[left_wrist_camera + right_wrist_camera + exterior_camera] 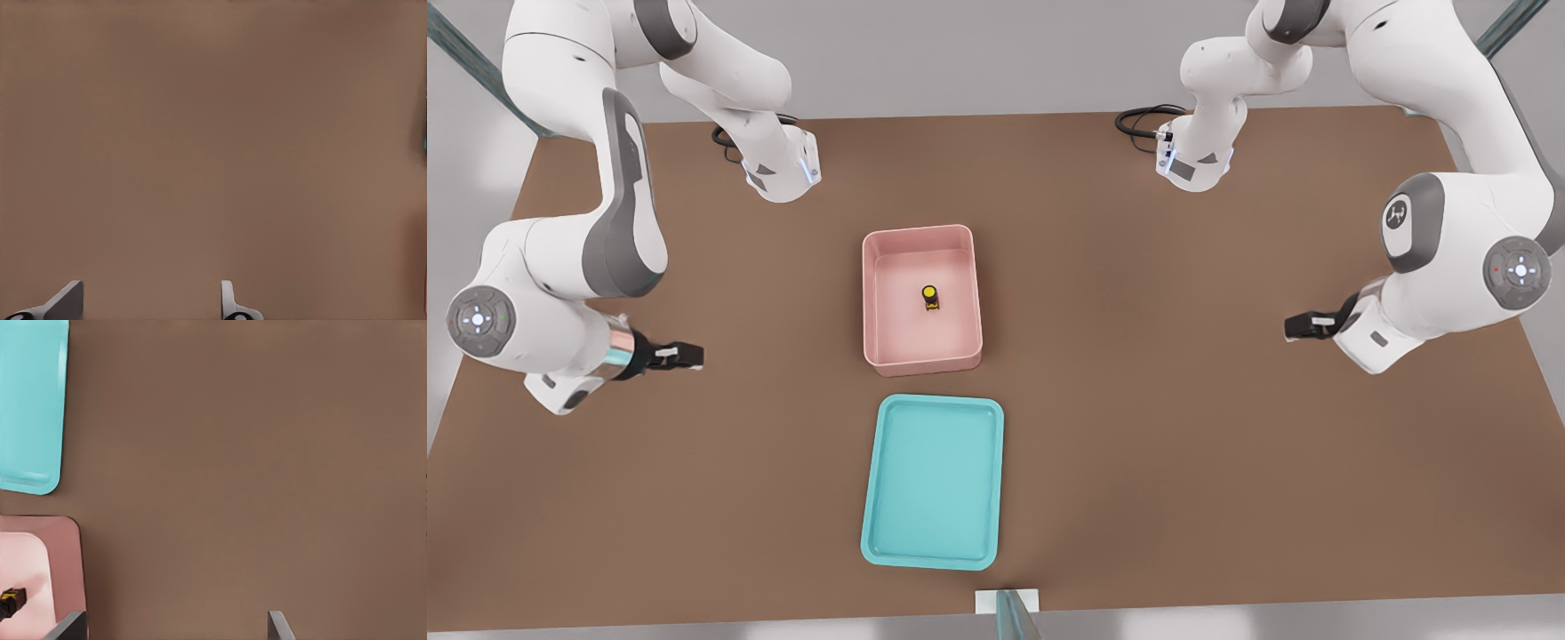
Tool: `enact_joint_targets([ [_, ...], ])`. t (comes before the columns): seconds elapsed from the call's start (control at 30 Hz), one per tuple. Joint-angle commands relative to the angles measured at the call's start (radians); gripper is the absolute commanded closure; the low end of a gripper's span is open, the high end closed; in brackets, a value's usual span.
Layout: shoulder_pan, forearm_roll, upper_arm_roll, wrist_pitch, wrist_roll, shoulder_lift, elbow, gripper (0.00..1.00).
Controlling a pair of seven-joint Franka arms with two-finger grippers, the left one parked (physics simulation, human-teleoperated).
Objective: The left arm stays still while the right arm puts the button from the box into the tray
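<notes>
1 button [930, 296] sits mid-floor in the box [876, 347], clear of all 4 walls and well apart from the gripper [689, 356]. Its fingers are spread, empty, above bare table [1138, 400]. The tray [874, 498] lies near the box's short edge, similarly far from the gripper.

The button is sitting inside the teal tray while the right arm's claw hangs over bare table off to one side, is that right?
Not quite. The button sits inside the pink box, not the teal tray, as the front view shows. The rest holds: the right arm's claw hangs open over bare table, off to one side.
</notes>
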Motion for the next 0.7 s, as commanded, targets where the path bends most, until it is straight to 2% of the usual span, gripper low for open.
enact_joint_targets([
  [0.0,0.004,-0.004,0.002,0.098,-0.002,-0.001,0.000,0.00],
  [0.03,0.055,-0.004,0.004,0.098,0.013,0.000,0.000,0.00],
  [0.1,0.268,0.000,0.002,0.090,0.252,0.023,0.000,0.00],
  [0.2,0.441,-0.004,0.002,0.102,0.472,0.059,0.016,0.00],
  [0.3,0.489,0.000,0.004,0.186,0.610,0.086,0.003,0.00],
  [0.33,0.491,0.006,0.004,0.234,0.625,0.082,-0.039,0.00],
  [0.4,0.515,0.012,0.005,0.426,0.776,0.007,-0.254,0.00],
  [0.67,0.609,0.046,0.008,0.667,0.986,-0.111,-0.579,0.00],
])
